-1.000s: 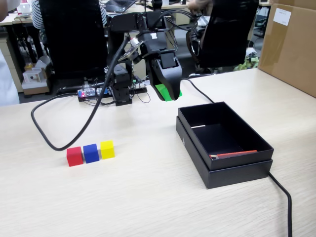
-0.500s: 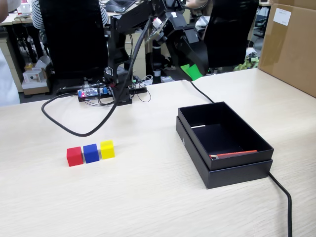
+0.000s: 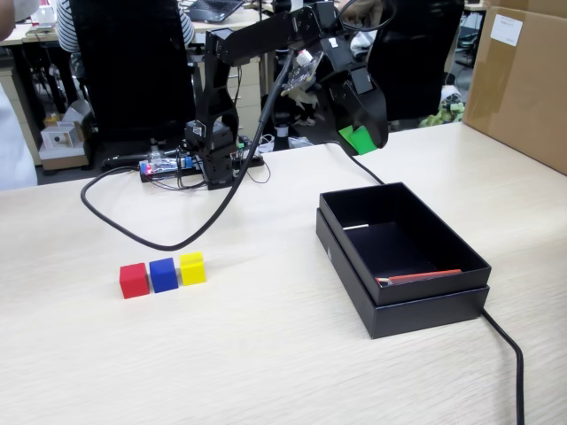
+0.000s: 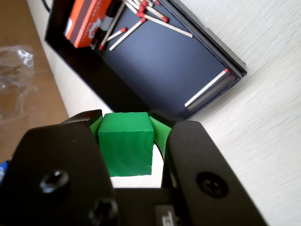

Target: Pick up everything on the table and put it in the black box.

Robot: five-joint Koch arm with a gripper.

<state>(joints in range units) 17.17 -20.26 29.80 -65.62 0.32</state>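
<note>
- Office chairs stand behind the table.
- Gripper pinches the green cube between both jaws, in the air near the box's far end.
- 3 cubes wait in a touching row: red, blue, yellow.
- Judgement: centre the cube over the box floor, lower, then release, clear of the matches.

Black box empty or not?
Not empty: the wrist view shows matchsticks and an orange matchbox inside the shallow black cardboard box. No cubes inside.

Arm raised, extended; tool clamped, angled down.
</note>
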